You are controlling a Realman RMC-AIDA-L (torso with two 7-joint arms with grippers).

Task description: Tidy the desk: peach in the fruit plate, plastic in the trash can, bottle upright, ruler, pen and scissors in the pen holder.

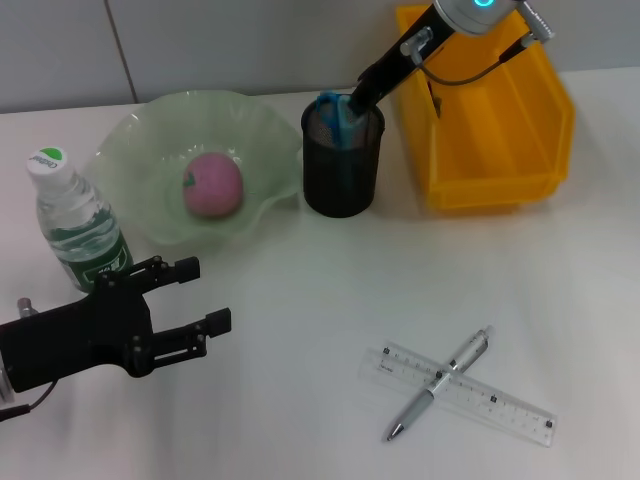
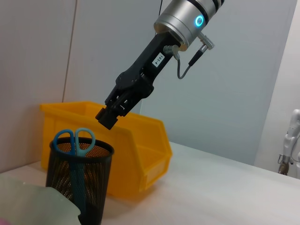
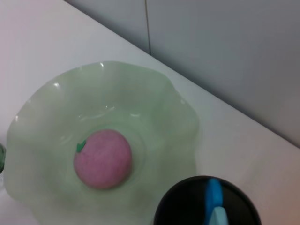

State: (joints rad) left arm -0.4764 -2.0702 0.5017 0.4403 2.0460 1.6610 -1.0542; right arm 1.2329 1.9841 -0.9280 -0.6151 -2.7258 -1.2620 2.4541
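The scissors (image 1: 335, 118) stand handles-up in the black mesh pen holder (image 1: 342, 170), upper centre of the head view. Just above them, the right gripper (image 2: 108, 118) hangs with fingers together, clear of the blue handles. The pen (image 1: 440, 383) lies across the ruler (image 1: 460, 393) at lower right. At lower left, the left gripper (image 1: 197, 295) rests, fingers apart, beside the upright bottle (image 1: 75, 222).
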